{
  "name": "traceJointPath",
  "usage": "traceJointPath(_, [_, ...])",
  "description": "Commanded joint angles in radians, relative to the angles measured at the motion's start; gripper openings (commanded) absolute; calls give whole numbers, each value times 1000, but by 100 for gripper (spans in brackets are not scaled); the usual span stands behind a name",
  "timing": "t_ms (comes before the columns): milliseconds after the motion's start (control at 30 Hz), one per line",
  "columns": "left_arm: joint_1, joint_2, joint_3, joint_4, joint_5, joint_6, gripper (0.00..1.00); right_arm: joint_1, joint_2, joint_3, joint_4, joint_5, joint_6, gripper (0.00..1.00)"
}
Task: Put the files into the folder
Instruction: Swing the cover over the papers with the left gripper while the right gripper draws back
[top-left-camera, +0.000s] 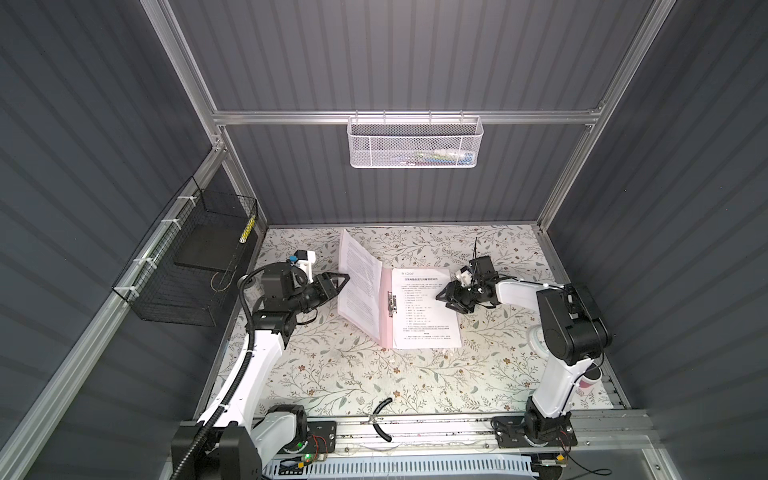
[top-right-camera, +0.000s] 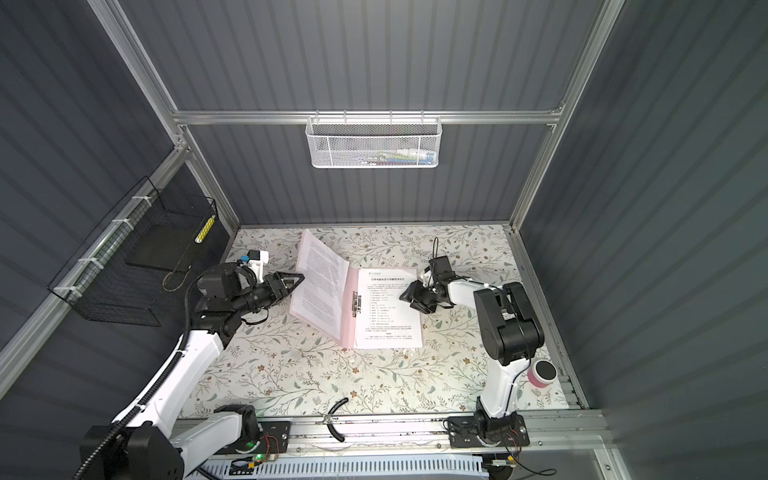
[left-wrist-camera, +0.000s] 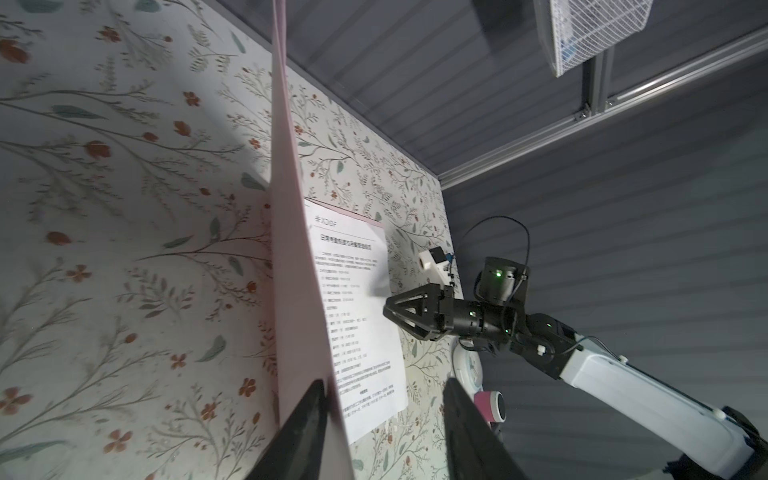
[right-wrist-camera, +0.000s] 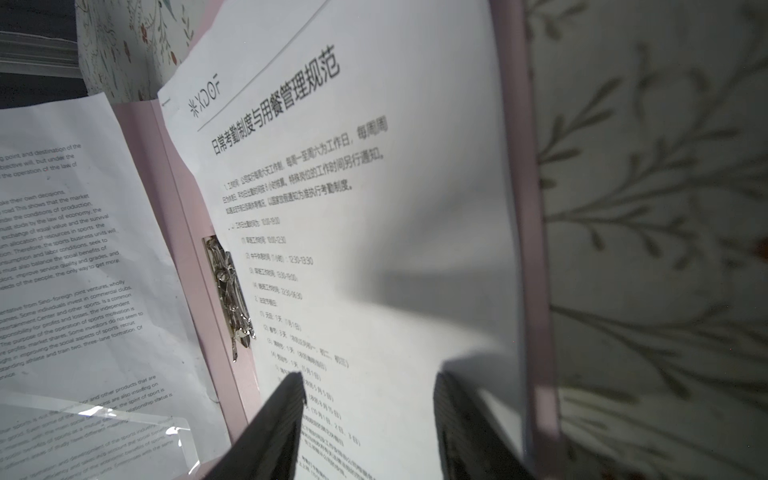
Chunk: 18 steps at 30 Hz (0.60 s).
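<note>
The pale pink folder (top-left-camera: 387, 332) lies open on the floral table. Its right cover lies flat and its left cover (top-left-camera: 360, 286) (top-right-camera: 322, 286) stands tilted up. One white printed file (top-left-camera: 427, 309) (top-right-camera: 388, 309) (right-wrist-camera: 395, 187) lies on the flat cover beside the metal clip (right-wrist-camera: 228, 291). Another file (right-wrist-camera: 62, 249) lies against the inside of the raised cover. My left gripper (top-left-camera: 343, 279) (left-wrist-camera: 384, 386) is open at that cover's outer edge (left-wrist-camera: 291, 249), which leans on one finger (left-wrist-camera: 311, 399). My right gripper (top-left-camera: 441, 296) (right-wrist-camera: 370, 379) is open, low over the flat file, with nothing between its fingers.
A black wire basket (top-left-camera: 187, 270) holding a black slab (top-left-camera: 208, 247) hangs on the left wall. A white mesh basket (top-left-camera: 415, 141) hangs on the back wall. A pink cup (top-right-camera: 542, 374) stands by the right arm's base. A black hand tool (top-left-camera: 382, 419) lies at the front edge.
</note>
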Motion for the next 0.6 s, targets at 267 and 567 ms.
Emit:
traceJointPath(267, [-147,59,41,257,29,-90,48,1,41,-42,61,-64,24,54])
traceJointPath(567, [-332,253,88,384,-26,-92,45,-4,38,-78,122,-93,46,54])
